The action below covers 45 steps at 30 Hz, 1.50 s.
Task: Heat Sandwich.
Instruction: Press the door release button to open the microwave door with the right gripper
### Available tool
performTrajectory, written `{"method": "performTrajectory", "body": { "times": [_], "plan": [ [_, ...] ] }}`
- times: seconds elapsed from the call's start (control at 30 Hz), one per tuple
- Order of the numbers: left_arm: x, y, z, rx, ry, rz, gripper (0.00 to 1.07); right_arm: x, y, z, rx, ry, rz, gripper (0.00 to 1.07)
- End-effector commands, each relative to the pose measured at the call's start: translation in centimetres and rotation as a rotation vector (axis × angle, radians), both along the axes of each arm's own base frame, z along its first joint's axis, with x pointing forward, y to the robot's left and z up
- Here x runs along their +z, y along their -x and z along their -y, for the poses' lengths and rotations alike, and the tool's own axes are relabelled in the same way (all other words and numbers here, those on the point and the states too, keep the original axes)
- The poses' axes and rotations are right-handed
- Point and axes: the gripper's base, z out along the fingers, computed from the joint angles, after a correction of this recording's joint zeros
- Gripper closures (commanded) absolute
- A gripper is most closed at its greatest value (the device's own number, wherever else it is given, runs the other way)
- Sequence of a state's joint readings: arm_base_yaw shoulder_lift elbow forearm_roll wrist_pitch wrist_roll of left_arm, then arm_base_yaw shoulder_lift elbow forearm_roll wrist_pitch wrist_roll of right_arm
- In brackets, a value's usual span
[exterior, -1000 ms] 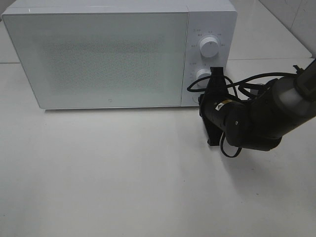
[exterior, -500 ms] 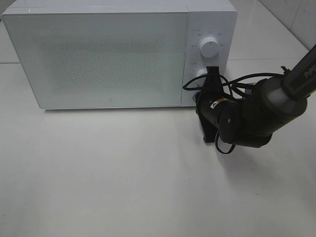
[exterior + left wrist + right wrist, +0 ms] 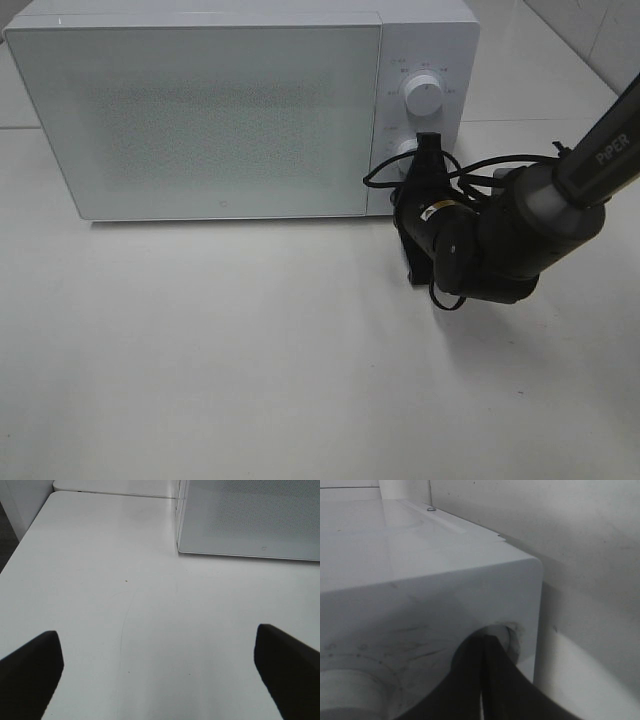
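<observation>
On the table [image 3: 250, 380], sandwich isn't visible from any view, so can't tell where it is. Microwave [image 3: 200, 110] door is shut. Right gripper [image 3: 428, 148] is clamped closed and empty, tips together at a round control [image 3: 512, 632] near the panel's corner, beside the lower knob [image 3: 403, 152]. Left gripper [image 3: 160, 675] gapes wide above the table, holding nothing.

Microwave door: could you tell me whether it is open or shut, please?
Shut: the microwave door lies flush with the control panel, with no gap along its edge.
</observation>
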State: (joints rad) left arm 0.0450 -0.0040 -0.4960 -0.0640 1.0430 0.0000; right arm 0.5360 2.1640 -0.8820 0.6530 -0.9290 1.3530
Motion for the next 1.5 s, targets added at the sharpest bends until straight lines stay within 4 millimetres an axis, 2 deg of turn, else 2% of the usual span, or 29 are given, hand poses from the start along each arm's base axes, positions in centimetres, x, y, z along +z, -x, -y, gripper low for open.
{"method": "performTrajectory", "body": {
  "times": [0.03,0.1,0.13,0.3,0.73,1.33,1.5],
  "plan": [
    [0.0,0.2,0.0,-0.001,0.002,0.028,0.08,3.2,-2.8,0.6,-0.076,0.018,0.274,1.07],
    [0.0,0.2,0.0,-0.001,0.002,0.028,0.08,3.3,-3.1,0.6,-0.081,0.024,0.298,1.07],
    [0.0,0.2,0.0,-0.001,0.002,0.028,0.08,3.7,-3.9,0.9,-0.103,0.028,0.349,1.07],
    [0.0,0.2,0.0,-0.001,0.002,0.028,0.08,4.2,-5.1,0.7,-0.074,0.045,0.337,1.07],
    [0.0,0.2,0.0,-0.001,0.002,0.028,0.08,3.8,-5.0,0.4,-0.054,0.043,0.286,1.07],
    [0.0,0.2,0.0,-0.001,0.002,0.028,0.08,2.1,-3.2,0.1,0.039,0.011,0.006,1.07],
    [0.0,0.2,0.0,-0.001,0.002,0.028,0.08,1.8,-1.5,0.5,0.081,0.024,-0.101,1.07]
  ]
}}
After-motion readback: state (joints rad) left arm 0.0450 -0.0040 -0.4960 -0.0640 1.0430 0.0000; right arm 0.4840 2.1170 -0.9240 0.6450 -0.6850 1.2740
